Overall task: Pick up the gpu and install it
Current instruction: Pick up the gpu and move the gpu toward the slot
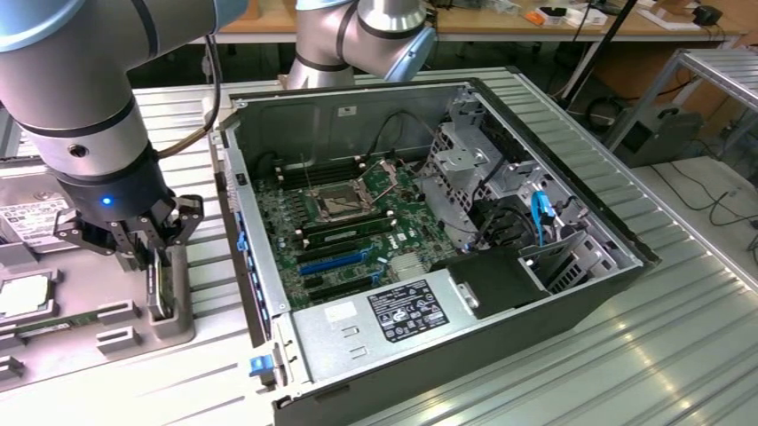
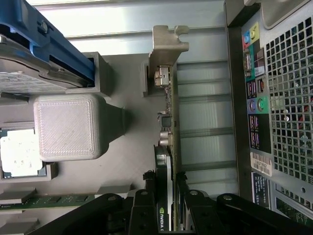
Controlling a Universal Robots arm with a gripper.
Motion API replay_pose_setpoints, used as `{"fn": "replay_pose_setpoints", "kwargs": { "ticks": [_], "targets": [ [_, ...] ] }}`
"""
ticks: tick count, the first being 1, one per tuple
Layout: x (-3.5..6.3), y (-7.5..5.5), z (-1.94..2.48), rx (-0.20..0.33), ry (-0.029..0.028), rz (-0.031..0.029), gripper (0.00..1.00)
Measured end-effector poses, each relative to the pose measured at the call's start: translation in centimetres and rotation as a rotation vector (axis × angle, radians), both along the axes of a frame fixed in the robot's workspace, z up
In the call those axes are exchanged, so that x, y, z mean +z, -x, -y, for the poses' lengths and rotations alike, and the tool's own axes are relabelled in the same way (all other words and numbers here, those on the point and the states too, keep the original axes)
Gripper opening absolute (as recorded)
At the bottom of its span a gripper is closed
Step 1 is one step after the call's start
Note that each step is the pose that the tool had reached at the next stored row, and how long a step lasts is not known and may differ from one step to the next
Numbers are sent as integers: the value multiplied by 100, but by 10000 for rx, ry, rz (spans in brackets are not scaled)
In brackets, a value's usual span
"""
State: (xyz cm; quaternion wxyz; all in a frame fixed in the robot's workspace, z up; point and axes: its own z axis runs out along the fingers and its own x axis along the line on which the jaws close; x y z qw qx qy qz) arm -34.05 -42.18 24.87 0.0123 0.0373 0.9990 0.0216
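Observation:
The gpu (image 1: pixel 156 297) stands on edge in a slot of the grey holder tray (image 1: pixel 119 333), at the exterior view's left beside the open computer case (image 1: pixel 569 293). My gripper (image 1: pixel 145 264) is lowered onto its top edge. In the wrist view the gpu (image 2: pixel 169 127) runs away from me as a thin board with small parts on it. Its silver bracket (image 2: pixel 166 46) is at the far end. My gripper (image 2: pixel 167 215) has a black finger on each side of the card, opening to let it go. The card rests in the tray.
The motherboard (image 1: pixel 343 222) lies in the case, with a blue slot (image 1: pixel 332 262) and black slots near its front. The case's rear panel (image 2: pixel 274 98) is close beside the card. The tray also holds a hard drive (image 2: pixel 44 54), a processor (image 2: pixel 17 152) and a memory stick (image 2: pixel 49 199).

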Motion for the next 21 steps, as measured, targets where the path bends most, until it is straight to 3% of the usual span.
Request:
{"fn": "replay_pose_setpoints", "kwargs": {
  "ticks": [10,21],
  "targets": [
    [202,0,0,1,0,-1,27],
    [335,0,0,0,-1,0,27]
  ]
}}
